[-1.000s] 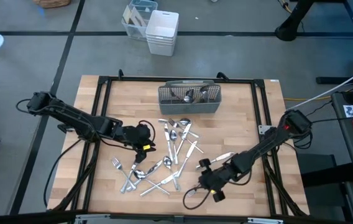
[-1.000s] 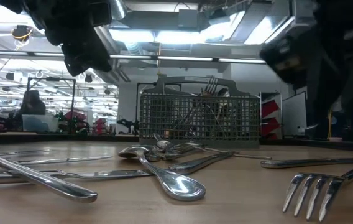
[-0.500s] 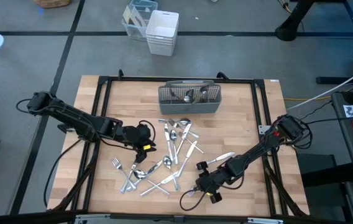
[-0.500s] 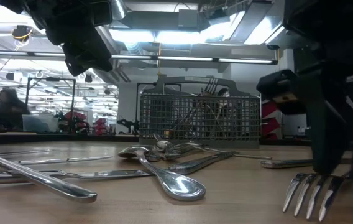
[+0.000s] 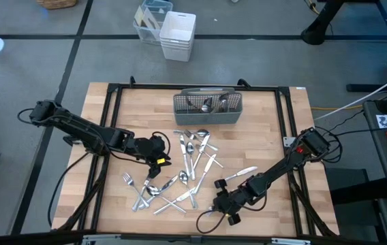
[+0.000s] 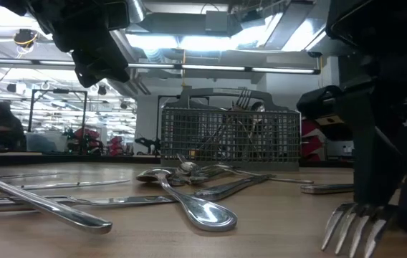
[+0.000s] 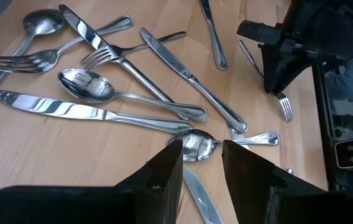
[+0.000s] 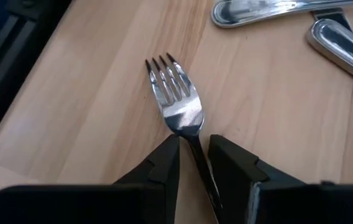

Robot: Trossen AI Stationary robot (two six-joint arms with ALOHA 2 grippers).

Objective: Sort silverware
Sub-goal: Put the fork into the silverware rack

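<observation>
Left gripper (image 5: 158, 151) hovers over the table's left-middle with its fingers (image 7: 164, 171) parted and nothing between them; its wrist view looks down on several knives, two spoons and a few forks fanned out, plus another spoon just ahead of the fingers. Beside it, the loose silverware (image 5: 180, 173) lies scattered across the middle of the table; the exact count is hard to tell from above. Further right, the right gripper (image 5: 222, 201) sits low near the front edge, its fingers straddling the handle of one fork (image 8: 175, 106), tines pointing away; whether they pinch it yet I cannot tell. The low view shows that fork's tines (image 6: 354, 223) at the near edge, and people in the lit room behind. One grey mesh caddy (image 5: 207, 107) stands at the back of the pale wooden table (image 5: 268, 129), cutlery upright inside.
</observation>
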